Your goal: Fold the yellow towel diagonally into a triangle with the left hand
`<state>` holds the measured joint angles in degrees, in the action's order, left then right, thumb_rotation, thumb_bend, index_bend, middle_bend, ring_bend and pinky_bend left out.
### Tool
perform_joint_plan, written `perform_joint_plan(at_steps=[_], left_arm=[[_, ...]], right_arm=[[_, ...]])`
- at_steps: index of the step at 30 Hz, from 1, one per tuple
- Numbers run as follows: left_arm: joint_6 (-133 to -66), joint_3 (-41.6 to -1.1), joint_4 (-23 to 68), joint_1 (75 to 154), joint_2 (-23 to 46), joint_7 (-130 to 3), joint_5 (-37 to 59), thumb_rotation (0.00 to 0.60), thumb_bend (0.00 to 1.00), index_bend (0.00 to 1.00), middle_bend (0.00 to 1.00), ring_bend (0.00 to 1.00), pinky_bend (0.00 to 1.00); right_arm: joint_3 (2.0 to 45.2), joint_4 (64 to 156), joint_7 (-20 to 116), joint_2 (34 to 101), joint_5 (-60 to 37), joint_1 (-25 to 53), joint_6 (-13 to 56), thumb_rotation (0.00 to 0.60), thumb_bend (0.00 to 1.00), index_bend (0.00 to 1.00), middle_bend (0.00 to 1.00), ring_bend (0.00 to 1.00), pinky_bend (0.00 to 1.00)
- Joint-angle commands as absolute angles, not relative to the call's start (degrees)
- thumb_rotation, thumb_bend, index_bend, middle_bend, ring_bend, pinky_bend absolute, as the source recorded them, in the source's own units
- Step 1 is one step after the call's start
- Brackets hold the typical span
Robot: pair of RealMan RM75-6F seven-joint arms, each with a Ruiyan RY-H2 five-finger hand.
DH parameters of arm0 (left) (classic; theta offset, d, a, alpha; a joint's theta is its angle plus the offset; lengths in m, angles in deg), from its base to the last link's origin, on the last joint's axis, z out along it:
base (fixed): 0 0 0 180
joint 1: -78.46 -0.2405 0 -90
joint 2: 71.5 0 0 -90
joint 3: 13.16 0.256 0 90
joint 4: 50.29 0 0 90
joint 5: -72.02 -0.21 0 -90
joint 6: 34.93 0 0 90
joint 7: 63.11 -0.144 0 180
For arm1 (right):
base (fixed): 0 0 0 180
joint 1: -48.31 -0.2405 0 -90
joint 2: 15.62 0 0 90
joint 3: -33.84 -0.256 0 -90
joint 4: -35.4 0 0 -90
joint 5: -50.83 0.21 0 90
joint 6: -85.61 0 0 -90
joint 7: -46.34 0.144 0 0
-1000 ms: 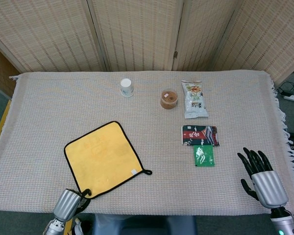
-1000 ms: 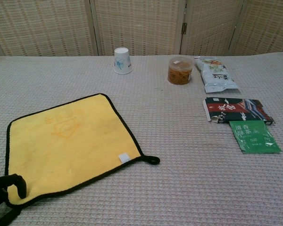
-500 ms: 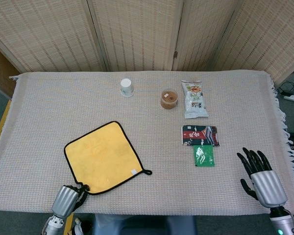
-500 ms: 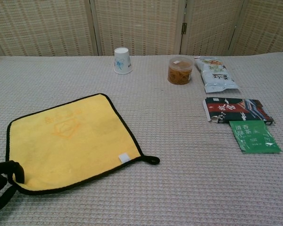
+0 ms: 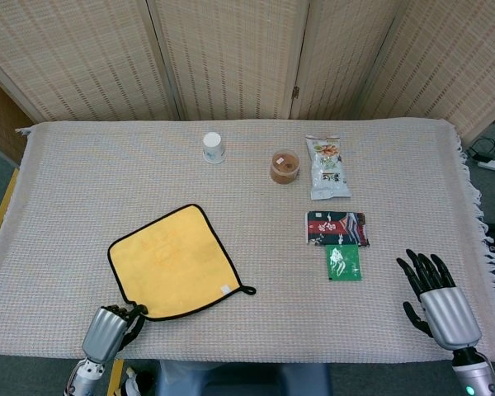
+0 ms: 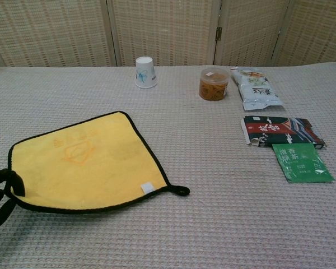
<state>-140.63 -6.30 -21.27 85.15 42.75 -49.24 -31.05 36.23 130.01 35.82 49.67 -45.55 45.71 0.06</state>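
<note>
Left hand: left hand (image 5: 114, 323) at the near edge of the desk (image 5: 82, 181), its dark fingers (image 6: 5, 182) pinching the near corner of the towel.
Right hand: right hand (image 5: 436, 294) near the desk's right corner, fingers spread, holding nothing.
Towel: yellow towel (image 5: 175, 262) lies on the near-left part of the desk, near corner drawn in.
Middle: green packet (image 5: 344, 262) touching a dark packet (image 5: 337, 228).
Far: paper cup (image 5: 214, 148), jar (image 5: 285, 167), white snack bag (image 5: 327, 167).

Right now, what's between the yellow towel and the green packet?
Nothing, just bare tablecloth between the yellow towel and the green packet, clearest in the chest view.
</note>
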Motion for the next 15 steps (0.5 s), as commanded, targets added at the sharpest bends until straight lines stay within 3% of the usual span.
perform_joint_plan(at_steps=[1,15], left_arm=[[-139.9,-7.2,-18.8,87.6,42.1,-50.7,-31.1,0.600,0.66,0.63,1.00,1.00,1.00],[-128.5,-13.3,-6.9,98.7,38.2,-58.3,-27.8,0.600,0.65,0.61,1.00,1.00,1.00]], right_arm=[[36.2,130.1,36.0,49.6,-45.6,45.7,0.0,0.600,0.46,0.00,0.00,0.00,0.00],[36.0,130.6,42.1,46.9,-46.3,46.3,-2.8,0.600,0.46,0.00,0.00,0.00,0.00]])
